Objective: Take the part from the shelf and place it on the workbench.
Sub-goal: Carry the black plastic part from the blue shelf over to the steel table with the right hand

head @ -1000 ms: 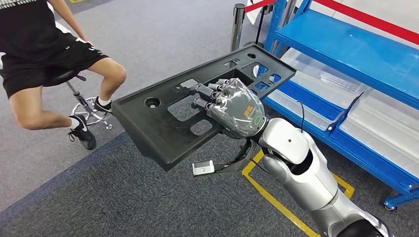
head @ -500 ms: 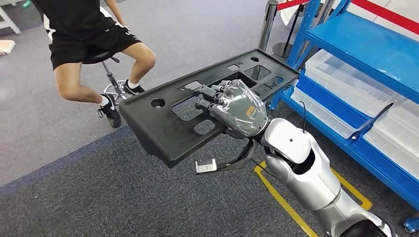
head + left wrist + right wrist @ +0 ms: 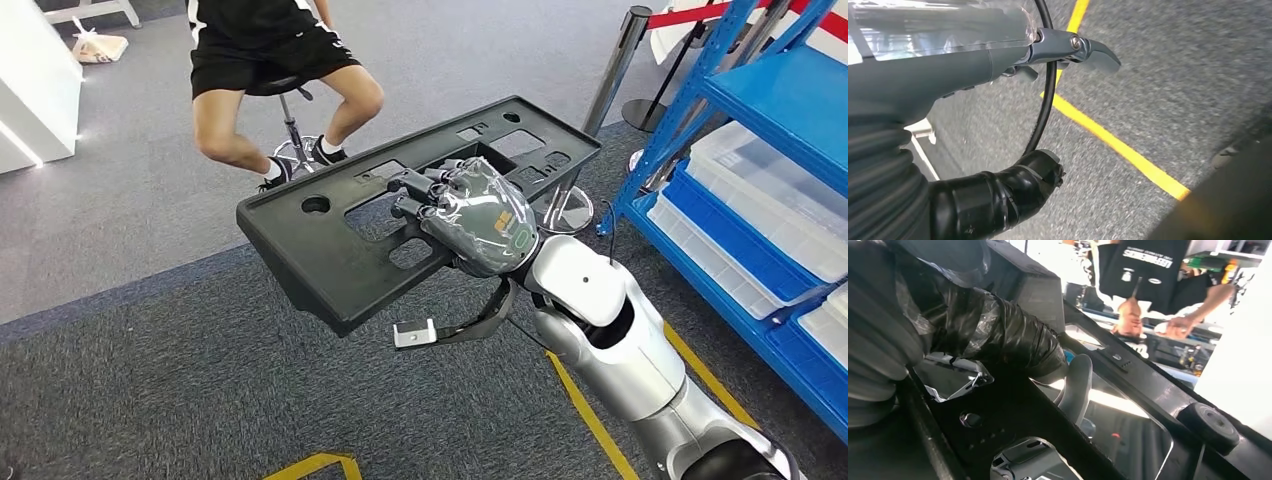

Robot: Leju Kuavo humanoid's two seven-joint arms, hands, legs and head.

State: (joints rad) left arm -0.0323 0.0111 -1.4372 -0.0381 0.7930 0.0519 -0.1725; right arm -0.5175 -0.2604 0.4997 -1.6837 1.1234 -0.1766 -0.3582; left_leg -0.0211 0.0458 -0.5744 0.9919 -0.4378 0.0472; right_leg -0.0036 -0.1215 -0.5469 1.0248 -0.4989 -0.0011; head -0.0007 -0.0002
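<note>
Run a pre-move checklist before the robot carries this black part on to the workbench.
1. Right hand grips the black part through a cutout: ok.
2. Part clear of the blue shelf: ok.
3. Part level: not ok, tilted.
4. Left hand holds nothing: ok.
5. Person on a stool beyond the part, close: not ok.
6. Workbench location: cannot tell.

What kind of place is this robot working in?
Probably a workshop or test floor: blue shelving with clear plastic bins, yellow floor tape on grey carpet, and a roped stanchion. The right hand grips a black plastic part.
</note>
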